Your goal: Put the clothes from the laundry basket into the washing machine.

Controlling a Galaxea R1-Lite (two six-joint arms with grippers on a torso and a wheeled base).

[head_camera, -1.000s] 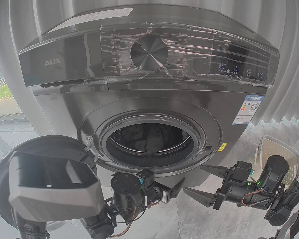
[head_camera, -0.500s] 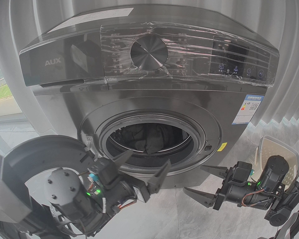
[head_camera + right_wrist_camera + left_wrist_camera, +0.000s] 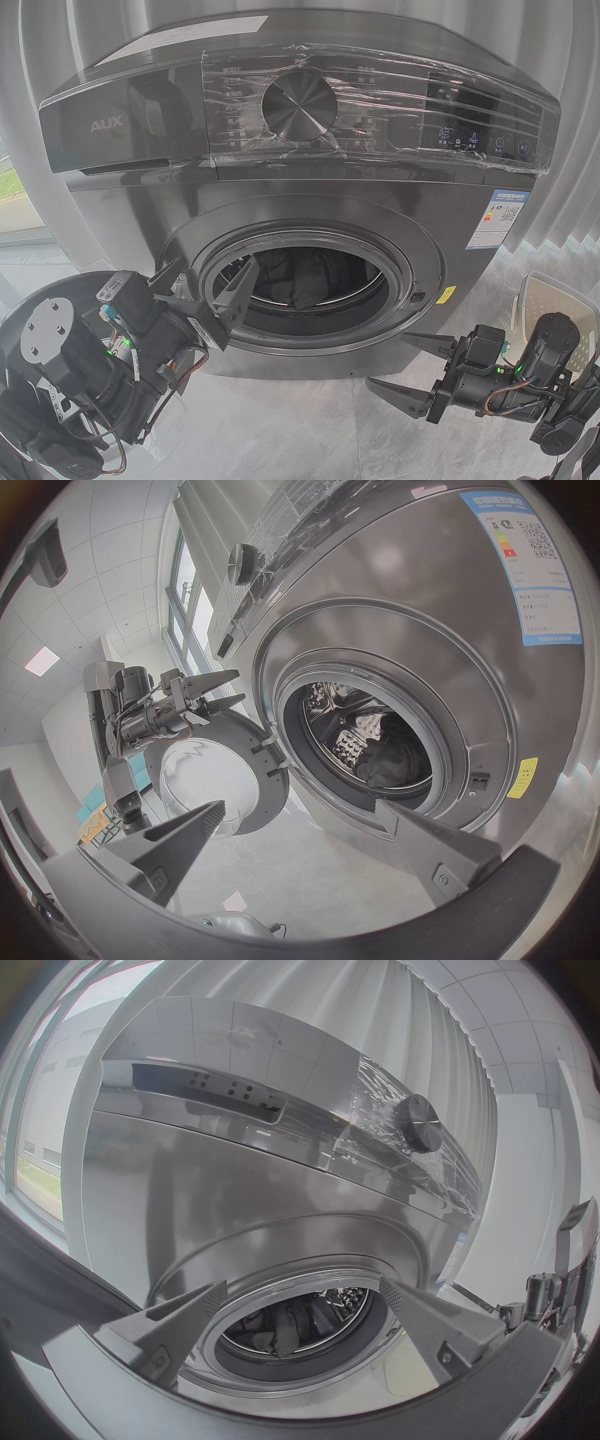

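The washing machine (image 3: 300, 187) stands with its round door (image 3: 215, 774) swung open to the left. Dark clothes (image 3: 294, 278) lie inside the drum, also seen as dark clothes (image 3: 278, 1332) and dark clothes (image 3: 390, 761) in the wrist views. My left gripper (image 3: 206, 281) is open and empty, raised at the left rim of the drum opening, in front of the door hinge. My right gripper (image 3: 406, 365) hangs open and empty low at the right, below the opening and above the floor. The cream laundry basket (image 3: 553, 300) sits on the floor at the far right, behind my right arm; its inside is partly hidden.
Grey tiled floor (image 3: 325, 425) lies free in front of the machine between my arms. The open door fills the lower left, behind the left arm. White curtains (image 3: 562, 206) hang behind the machine.
My left arm swung from low in front of the machine up and to the left; its open gripper now sits by the left rim of the opening. The right arm stayed put.
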